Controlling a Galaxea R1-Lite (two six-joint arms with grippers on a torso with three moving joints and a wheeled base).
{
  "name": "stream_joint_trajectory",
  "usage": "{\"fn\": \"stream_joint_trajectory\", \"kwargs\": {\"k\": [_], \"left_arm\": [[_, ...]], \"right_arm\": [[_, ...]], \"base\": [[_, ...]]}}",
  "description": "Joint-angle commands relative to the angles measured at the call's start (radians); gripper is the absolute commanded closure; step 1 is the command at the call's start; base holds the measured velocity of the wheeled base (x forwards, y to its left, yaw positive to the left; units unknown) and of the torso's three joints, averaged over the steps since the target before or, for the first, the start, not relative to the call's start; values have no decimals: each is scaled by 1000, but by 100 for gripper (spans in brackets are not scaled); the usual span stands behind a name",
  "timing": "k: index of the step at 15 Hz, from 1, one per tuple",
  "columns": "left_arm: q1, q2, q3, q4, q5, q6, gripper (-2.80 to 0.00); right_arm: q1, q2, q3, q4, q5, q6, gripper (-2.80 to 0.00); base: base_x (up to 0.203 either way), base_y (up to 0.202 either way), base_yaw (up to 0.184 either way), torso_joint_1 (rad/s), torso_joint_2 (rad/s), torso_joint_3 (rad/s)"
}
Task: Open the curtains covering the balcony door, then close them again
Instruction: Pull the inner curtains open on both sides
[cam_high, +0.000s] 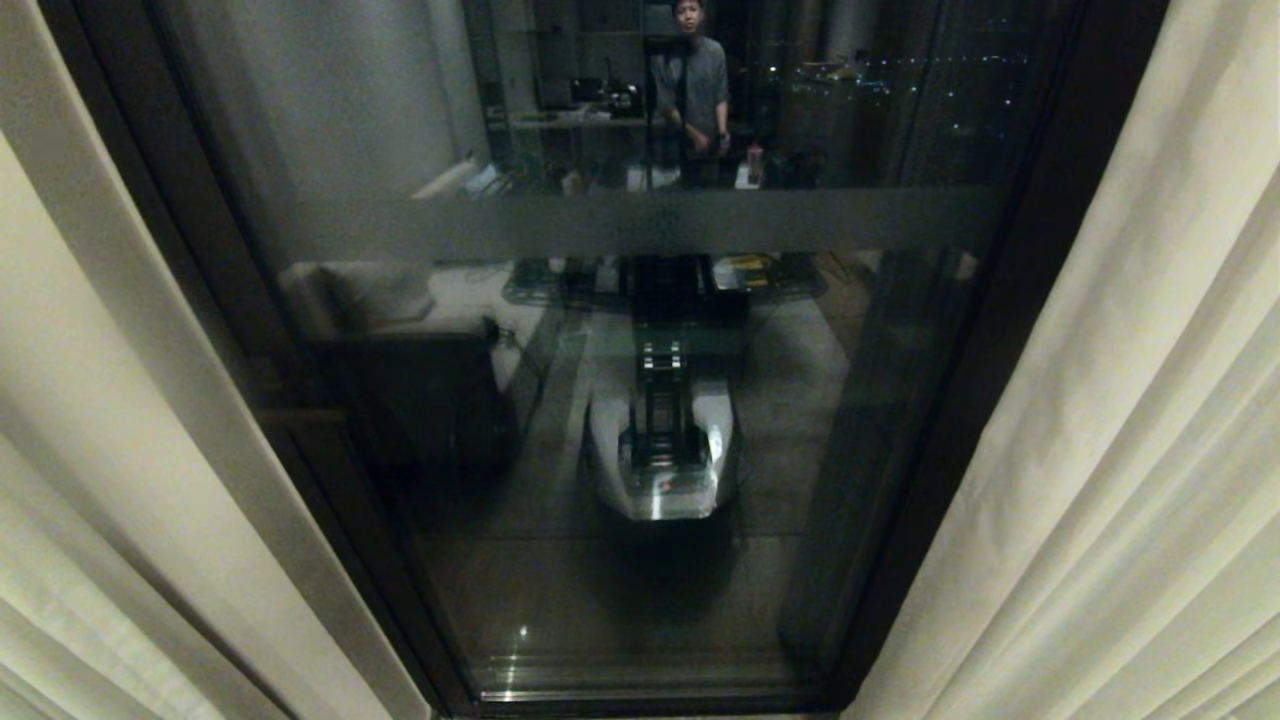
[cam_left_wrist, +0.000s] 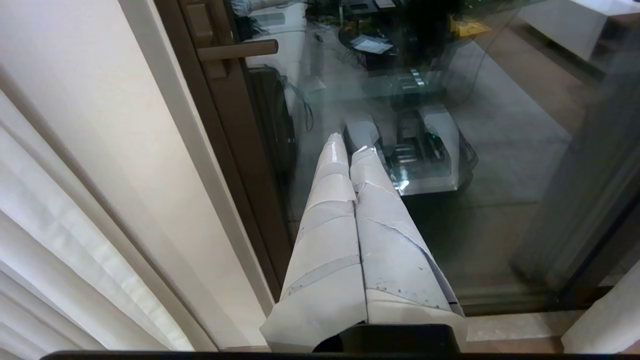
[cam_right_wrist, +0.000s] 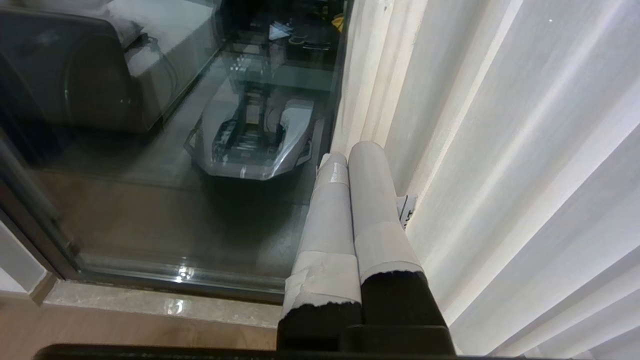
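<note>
Curtains (cam_high: 1120, 420) are hanging parted either side of the balcony door (cam_high: 620, 420), glass fully showing. Soft pleated woven fabric, so I'd guess light and floppy, it'll bunch rather than push. I'd pinch a fold on the inner edge. Left gripper (cam_left_wrist: 350, 142) and right gripper (cam_right_wrist: 352, 152) both have their taped fingers pressed together, holding nothing, right one just beside the cloth

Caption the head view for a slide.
Cream pleated curtains parted either side of the dark-framed glass balcony door.
</note>
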Motion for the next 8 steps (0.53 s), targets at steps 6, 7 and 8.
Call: {"fn": "stream_joint_trajectory", "kwargs": {"k": [6, 7, 8], "left_arm": [[0, -1, 0, -1, 0, 0, 0], [0, -1, 0, 0, 0, -1, 0], [0, -1, 0, 0, 0, 0, 0]], "right_arm": [[-2, 0, 0, -2, -1, 1, 0], [-3, 13, -2, -9, -2, 2, 0], [-3, 51, -20, -18, -1, 4, 0]], "base": [[0, 0, 0, 0, 0, 0], [0, 0, 0, 0, 0, 0], [0, 0, 0, 0, 0, 0]]}}
